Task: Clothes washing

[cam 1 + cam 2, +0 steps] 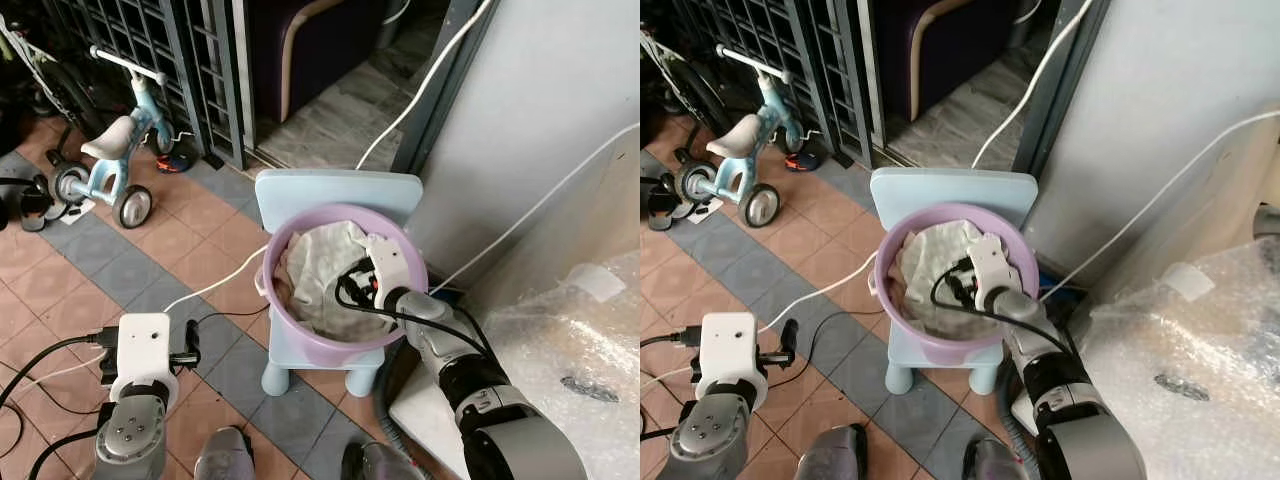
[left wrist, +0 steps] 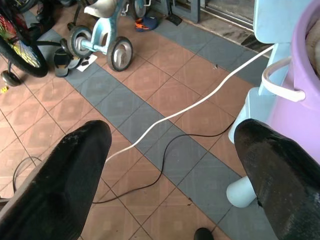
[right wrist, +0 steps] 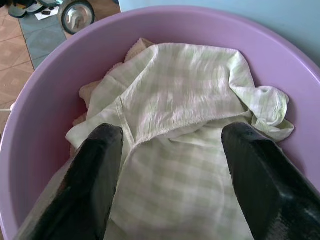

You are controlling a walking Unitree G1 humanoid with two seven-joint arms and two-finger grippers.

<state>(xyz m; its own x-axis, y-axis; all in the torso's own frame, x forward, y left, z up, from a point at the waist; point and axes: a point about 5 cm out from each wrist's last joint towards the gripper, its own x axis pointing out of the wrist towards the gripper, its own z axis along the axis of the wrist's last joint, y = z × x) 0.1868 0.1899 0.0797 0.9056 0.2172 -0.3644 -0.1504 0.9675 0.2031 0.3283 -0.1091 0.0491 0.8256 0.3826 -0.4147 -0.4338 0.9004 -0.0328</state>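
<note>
Two fingers of the right gripper (image 3: 167, 175) spread wide, low inside the purple tub (image 1: 300, 335) over the checked cloth (image 3: 190, 115), prob. set to pinch it. Tub sits on a blue stool (image 1: 340, 190). Left gripper (image 2: 170, 180) wide too, idle above the floor tiles.

terracotta and grey tiled floor (image 1: 150, 260), dark metal grille (image 1: 150, 40), pale wall (image 1: 540, 90), daylight.

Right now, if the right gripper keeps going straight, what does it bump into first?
Most likely the checked cloth in the purple tub; the right gripper, fingers open, points straight at it.
</note>
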